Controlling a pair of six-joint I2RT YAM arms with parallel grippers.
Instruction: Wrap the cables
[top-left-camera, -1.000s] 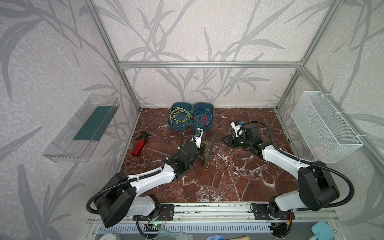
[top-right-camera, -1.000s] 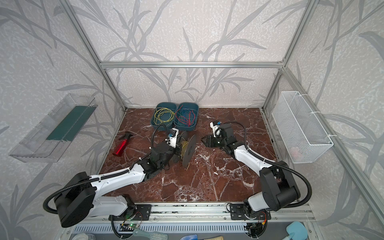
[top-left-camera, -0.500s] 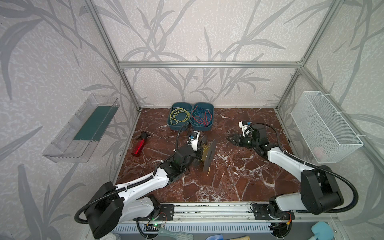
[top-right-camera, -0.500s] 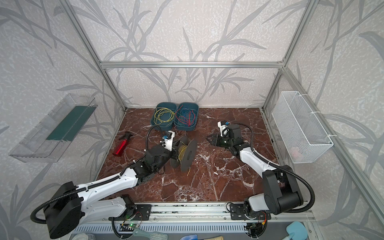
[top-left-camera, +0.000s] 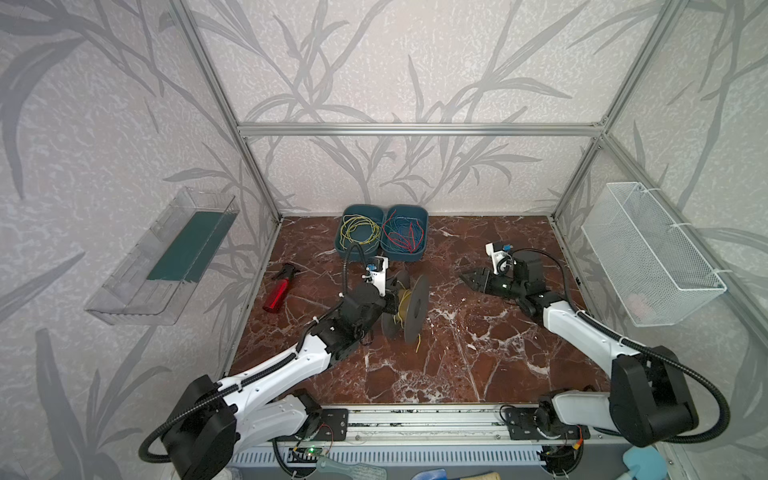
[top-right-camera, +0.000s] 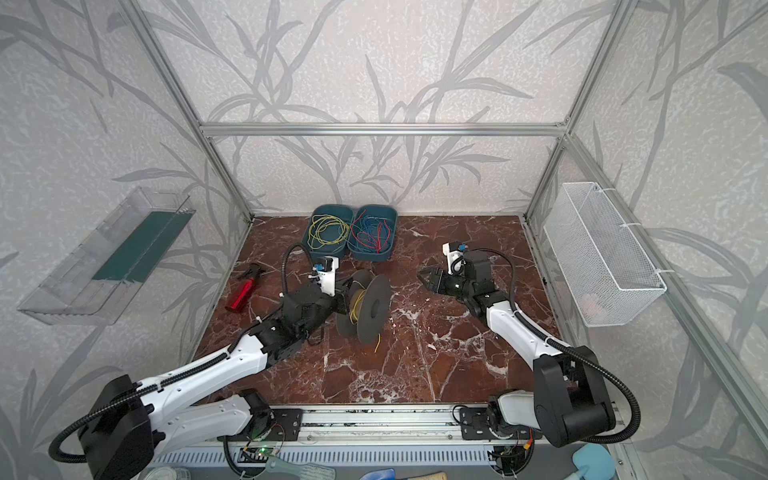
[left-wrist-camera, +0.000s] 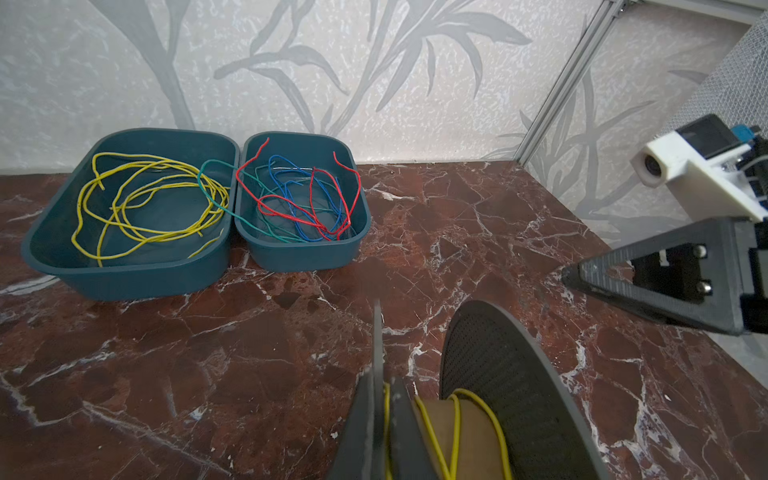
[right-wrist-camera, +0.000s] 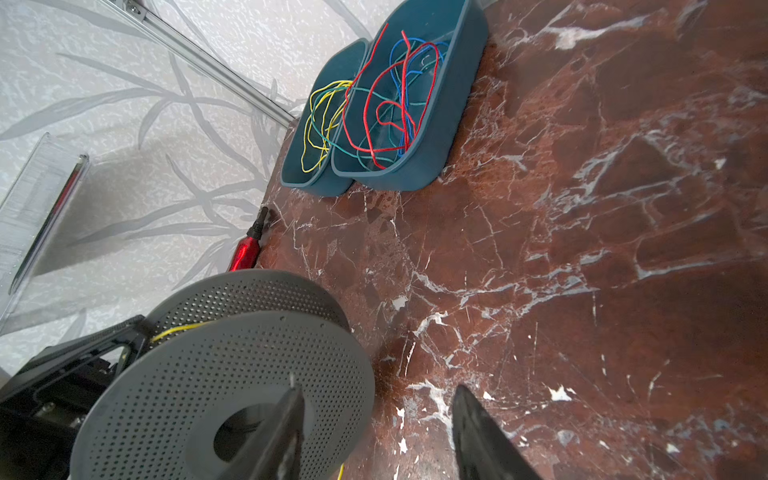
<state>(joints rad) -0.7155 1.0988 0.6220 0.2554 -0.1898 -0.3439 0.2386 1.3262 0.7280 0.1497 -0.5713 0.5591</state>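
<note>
Cable: thin yellow cable (left-wrist-camera: 457, 411) wound on the core of a perforated grey plastic spool (top-left-camera: 417, 307), its end trailing onto the red-brown marble surface (top-left-camera: 478, 353).
More cables: loose yellow coils (top-left-camera: 358, 230) in a teal plastic bin (top-left-camera: 338, 241) by the back wall.
Left hand (left-wrist-camera: 380, 388): pressed together, pinching the spool's near flange.
Right hand (top-left-camera: 471, 279): spread, empty, near the spool but apart from it.

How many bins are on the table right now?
2, side by side against the back wall. The left bin holds yellow cables; the right bin holds red, blue and green wires. None seems hidden.
</note>
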